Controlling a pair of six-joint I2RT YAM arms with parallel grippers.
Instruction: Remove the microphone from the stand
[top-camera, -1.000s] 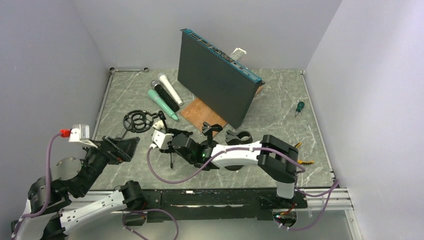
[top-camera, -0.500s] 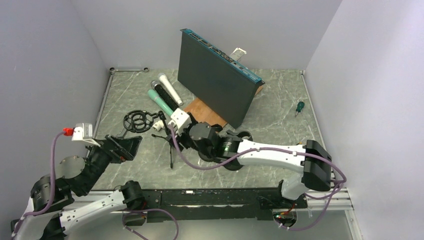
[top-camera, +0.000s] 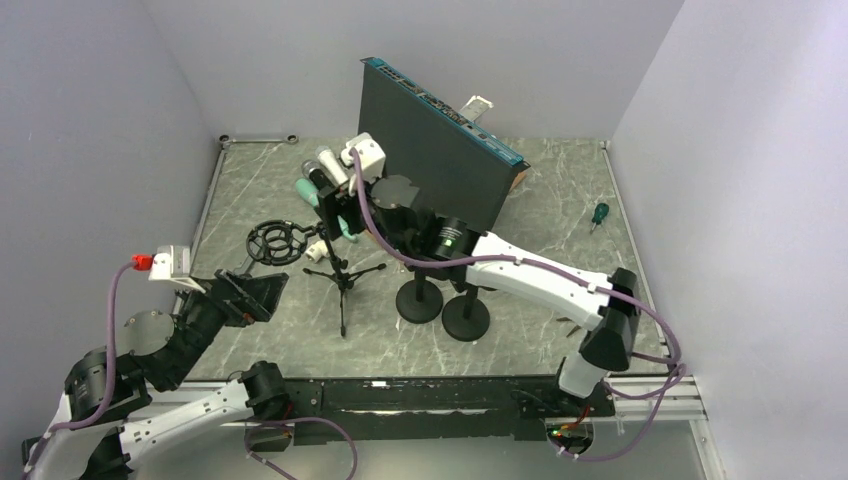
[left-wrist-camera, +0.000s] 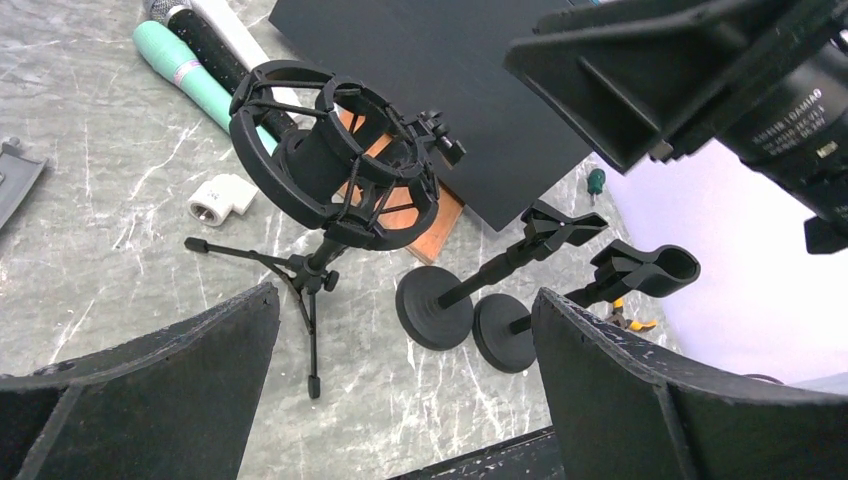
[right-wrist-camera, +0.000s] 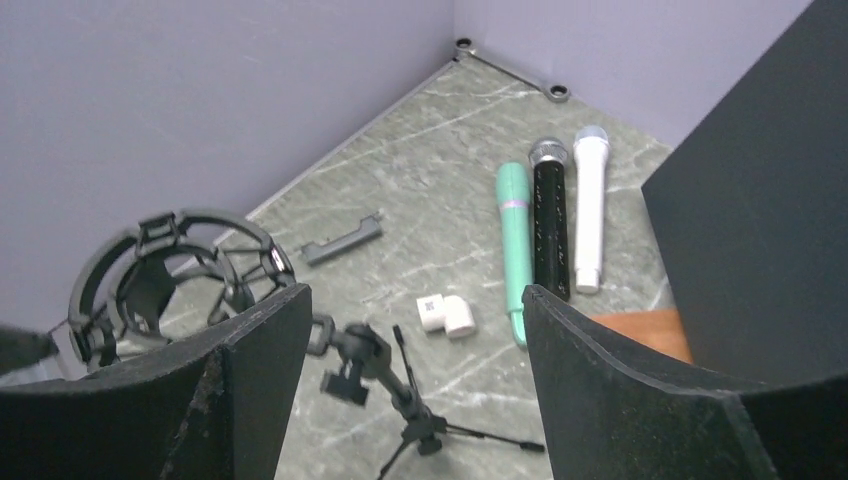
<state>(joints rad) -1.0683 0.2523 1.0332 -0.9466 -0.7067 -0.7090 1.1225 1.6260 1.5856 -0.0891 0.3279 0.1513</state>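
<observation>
Three microphones lie side by side on the table at the back left, none in a stand: green (right-wrist-camera: 514, 240), black (right-wrist-camera: 549, 215) and white (right-wrist-camera: 590, 200). The tripod stand (top-camera: 340, 275) carries an empty black shock mount (top-camera: 277, 241), which also shows in the left wrist view (left-wrist-camera: 335, 170). Two round-base stands (top-camera: 420, 300) (top-camera: 466, 318) have empty clips. My right gripper (top-camera: 328, 208) is open and empty, raised above the tripod and partly covering the microphones. My left gripper (top-camera: 245, 295) is open and empty, left of the tripod, looking at it (left-wrist-camera: 405, 300).
A large black panel (top-camera: 430, 165) stands tilted at the back on a wood board (right-wrist-camera: 640, 330). A white elbow fitting (right-wrist-camera: 447, 314) and a grey bracket (right-wrist-camera: 340, 240) lie near the shock mount. A green-handled screwdriver (top-camera: 599, 213) lies at the right.
My right arm has swung from low in front of the round-base stands up and back, over the tripod toward the lying microphones. The bases of the round-base stands now show. My left arm has barely moved.
</observation>
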